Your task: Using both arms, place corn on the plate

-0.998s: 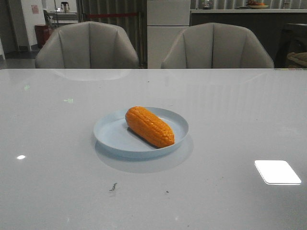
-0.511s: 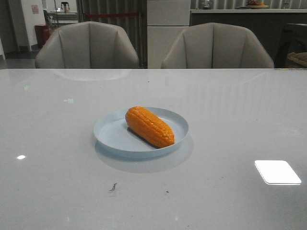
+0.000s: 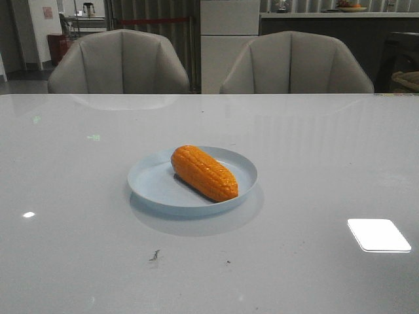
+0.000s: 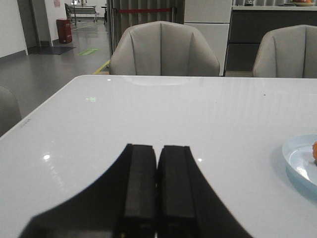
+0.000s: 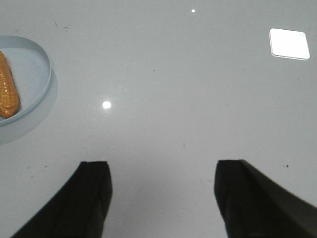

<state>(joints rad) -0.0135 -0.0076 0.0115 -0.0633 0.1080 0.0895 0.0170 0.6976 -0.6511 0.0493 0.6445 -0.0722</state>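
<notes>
Both arms are clear of the front view, and the corn lies inside the plate on the pale desk, resting diagonally across the dish with one blunt end toward the far rim and the other near the right-hand rim. Nothing touches it. To my eye the placing is as good as done, so what is left is to finish tidily and leave the cob alone.

From its wrist camera, the left pincer has its two black fingers pressed flat together, holding nothing, and hangs over bare desk with the plate well off to one side. The right pincer has its fingers spread wide apart, also empty, above bare desk, with the plate and the cob's end showing at the edge of its picture.

Doing this step well means keeping both arms away from the dish. The corn is round and sits near the rim, so I would guess a nudge to the plate could roll it out. Any pulling back is best made up and away from the plate rather than across it, slowly, right fingers left spread.
</notes>
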